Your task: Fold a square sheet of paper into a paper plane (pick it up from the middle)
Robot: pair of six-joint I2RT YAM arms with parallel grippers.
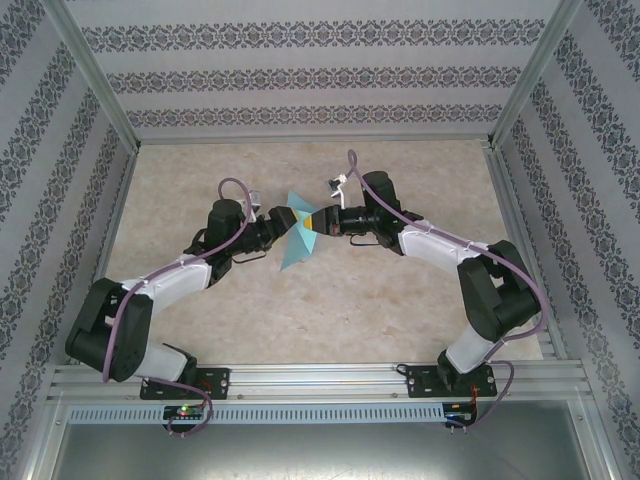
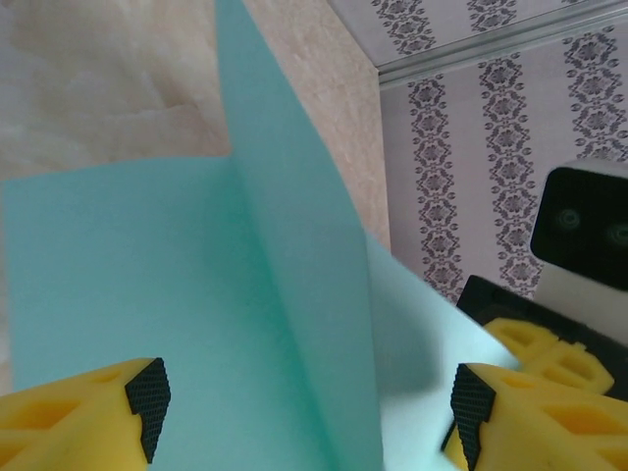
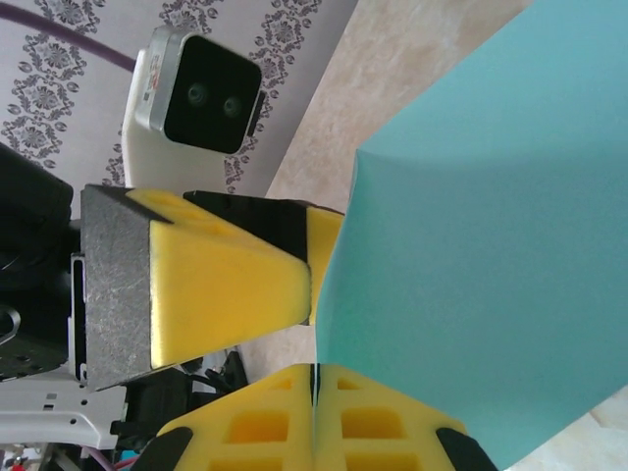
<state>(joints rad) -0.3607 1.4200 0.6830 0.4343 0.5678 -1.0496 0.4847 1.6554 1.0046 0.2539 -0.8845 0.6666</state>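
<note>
Creased sheet of paper [image 1: 298, 236] held aloft above the table's [image 1: 330, 320] middle.
The right gripper [image 3: 314, 365] pinches it at one side; the left gripper [image 2: 309, 402] straddles it, spread wide. Light, limp, easily crumpled: I'd grip beside the fold, where it's stiffest.

I'm seeing a booth: wallpaper walls [image 1: 300, 75], pale with grey floral stripes, are closing in three sides. The beige marbled tabletop [image 1: 300, 320] is lying flat and evenly lit, catching only soft shadows. Aluminium posts [image 1: 95, 85] are running up the corners. An aluminium rail [image 1: 320, 378] is crossing the near edge, with a white slotted strip [image 1: 300, 412] and a grey panel [image 1: 300, 452] sitting below it.
</note>
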